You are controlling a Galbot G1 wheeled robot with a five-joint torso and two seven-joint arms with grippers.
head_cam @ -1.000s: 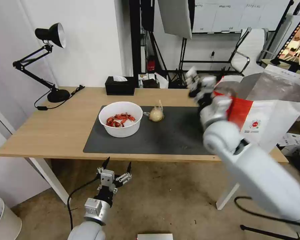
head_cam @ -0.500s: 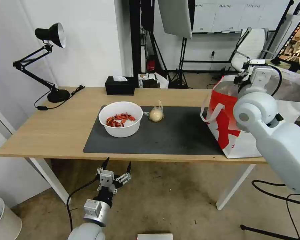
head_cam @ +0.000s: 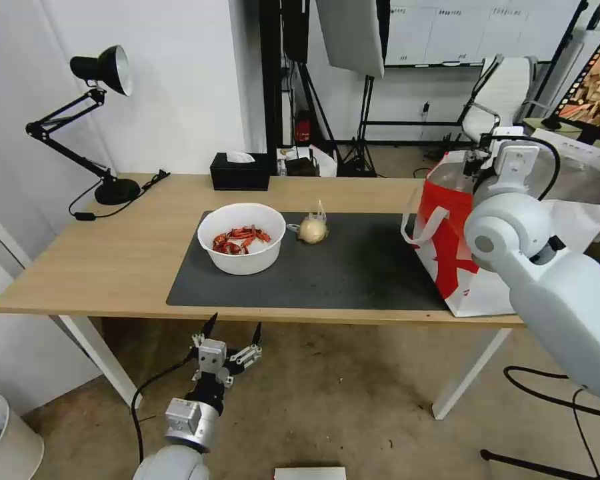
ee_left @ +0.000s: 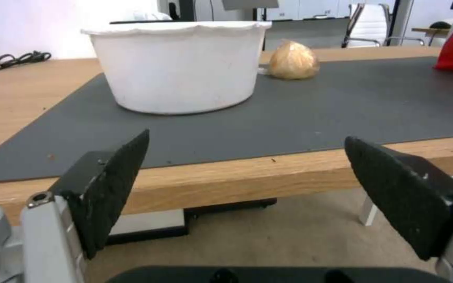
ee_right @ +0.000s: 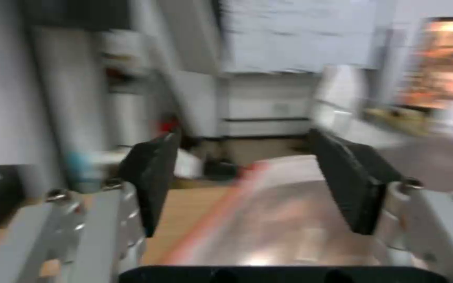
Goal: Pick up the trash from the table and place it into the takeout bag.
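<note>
Head view: I see the white bowl of crayfish shells (head_cam: 241,238) and the small knotted bag (head_cam: 312,229) just beside it on the dark mat (head_cam: 353,273). The takeout bag (head_cam: 460,260) stands at the table's (head_cam: 100,267) right end. My right gripper (ee_right: 247,184) hovers above it, spread wide and empty. My left gripper (head_cam: 232,331) hangs below the front edge, spread wide too.

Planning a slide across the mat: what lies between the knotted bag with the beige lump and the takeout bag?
Only bare dark grey mat, as the head view shows, lies between the knotted bag and the takeout bag.
</note>
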